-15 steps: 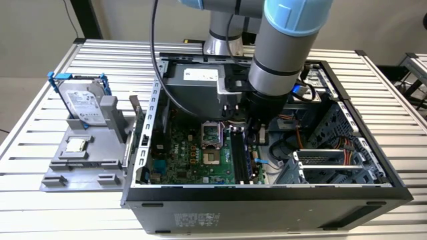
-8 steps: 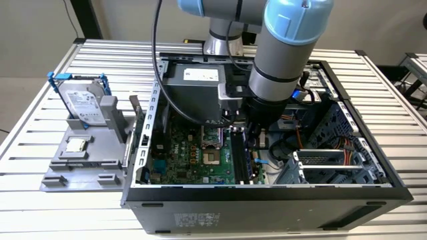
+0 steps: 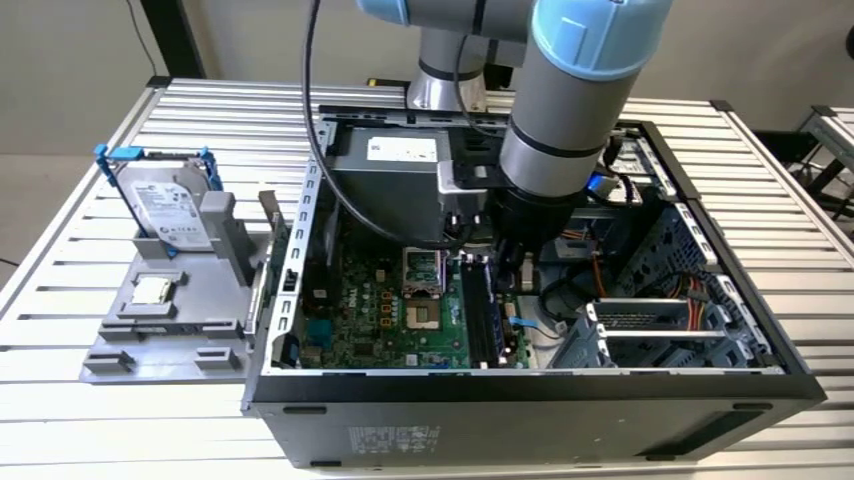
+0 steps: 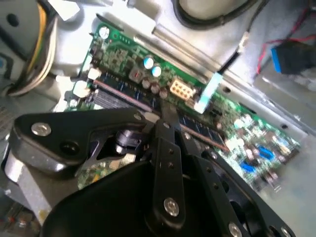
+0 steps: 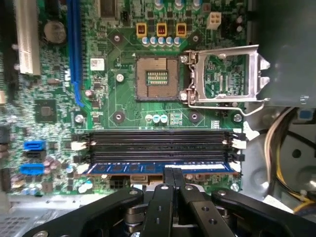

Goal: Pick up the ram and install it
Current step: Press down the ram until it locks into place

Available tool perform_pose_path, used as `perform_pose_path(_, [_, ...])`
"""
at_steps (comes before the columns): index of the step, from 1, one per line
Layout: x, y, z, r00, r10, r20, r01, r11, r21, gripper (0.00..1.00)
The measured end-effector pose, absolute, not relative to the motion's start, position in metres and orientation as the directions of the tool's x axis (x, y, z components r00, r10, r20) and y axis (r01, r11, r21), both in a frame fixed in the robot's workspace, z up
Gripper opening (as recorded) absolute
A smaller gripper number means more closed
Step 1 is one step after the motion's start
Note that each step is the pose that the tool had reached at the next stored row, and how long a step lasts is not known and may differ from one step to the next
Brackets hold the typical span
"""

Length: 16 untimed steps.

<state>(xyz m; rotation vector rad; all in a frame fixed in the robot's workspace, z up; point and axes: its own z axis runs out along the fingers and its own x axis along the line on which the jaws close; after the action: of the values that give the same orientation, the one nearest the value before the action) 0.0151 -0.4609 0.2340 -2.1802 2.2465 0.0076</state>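
First wrist view, ram [image 5: 158,168] in motherboard [image 5: 123,103] slot

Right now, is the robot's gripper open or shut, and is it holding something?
Gripper: shut, holding nothing, its tips at the top edge of the long blue ram stick, standing in a black slot on the green motherboard.

**Bench contents**

Slatted metal bench [image 3: 107,390] carries open PC case [image 3: 534,420]. Grey parts holder [image 3: 174,330] sits just beside the case, on the exterior view's left, touching or nearly touching its side wall.
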Motion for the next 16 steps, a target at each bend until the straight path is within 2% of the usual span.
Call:
perform_pose_path(12, [0.015,-0.461,0.288,-0.030,-0.999,-0.011,-1.000,0.030,-0.004,0.00])
perform_pose_path(16, [0.015,-0.461,0.288,-0.030,-0.999,-0.012,-1.000,0.030,-0.004,0.00])
